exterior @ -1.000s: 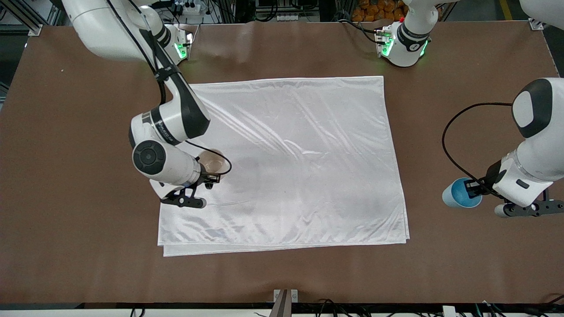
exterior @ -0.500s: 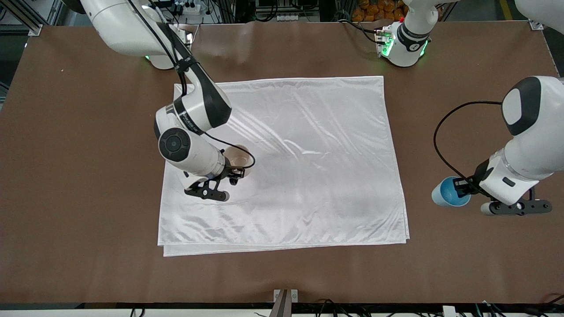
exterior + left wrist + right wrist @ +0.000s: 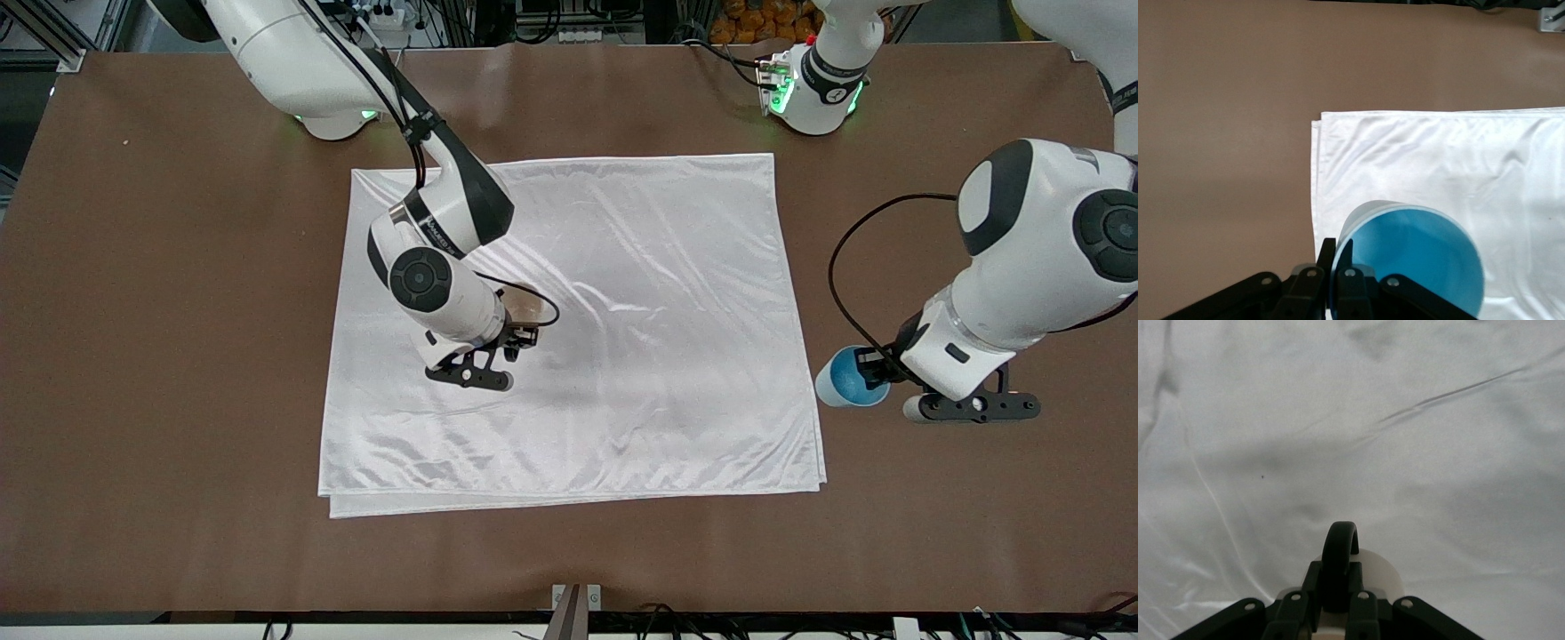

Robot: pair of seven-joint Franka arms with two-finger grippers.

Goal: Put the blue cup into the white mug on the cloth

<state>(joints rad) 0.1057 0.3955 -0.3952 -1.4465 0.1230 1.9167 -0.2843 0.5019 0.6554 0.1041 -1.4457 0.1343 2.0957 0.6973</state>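
Over the cloth my right gripper pinched the mug by its handle; my left gripper, shut on the cup, hung at the cloth's edge. I judged the mug should sit upright first, then the cup be centred above it.

A small light-blue cup, handleless and tapered, hangs upright in the left claw, over the edge of the cloth at the left arm's end. A white mug with a dark loop handle is gripped by that handle over the shiny, wrinkled white cloth, folded in layers on the counter.
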